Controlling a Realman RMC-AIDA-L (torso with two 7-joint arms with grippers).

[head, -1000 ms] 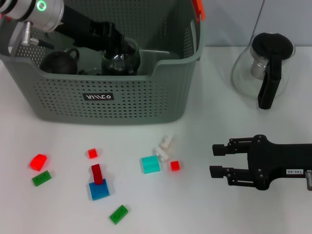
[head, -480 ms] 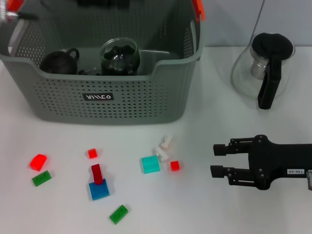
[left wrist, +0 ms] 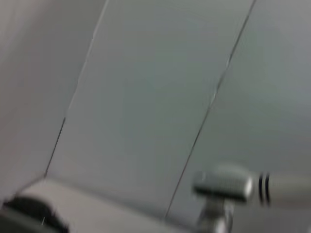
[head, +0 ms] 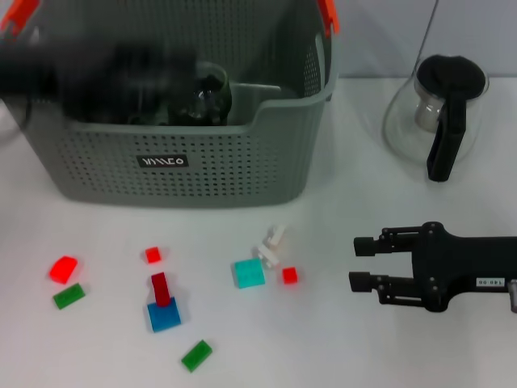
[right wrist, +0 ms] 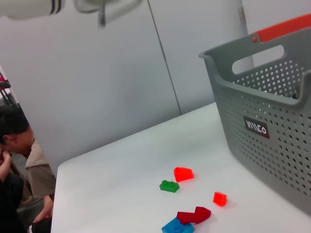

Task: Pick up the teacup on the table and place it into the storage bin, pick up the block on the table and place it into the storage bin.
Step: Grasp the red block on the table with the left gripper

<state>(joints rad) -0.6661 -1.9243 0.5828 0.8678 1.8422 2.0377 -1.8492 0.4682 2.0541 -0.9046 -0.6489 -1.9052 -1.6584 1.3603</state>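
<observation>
1. The left tool is a blur over the storage bin; its grip cannot be told.
2. The right tool hovers spread open, empty (above the bench).
3. A teacup sits inside the bin.

light: bright, even | shadows: soft | blur: left arm smeared

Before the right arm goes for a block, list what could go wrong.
1. The blocks lie close together: the white block touches the cyan block, with a small red block beside them, so the open right hand might nudge neighbours.
2. The left arm is a moving blur over the storage bin; both arms could clash only if the right one, now far from the bin, went there.
3. The glass teapot stands near the right arm's path.
</observation>
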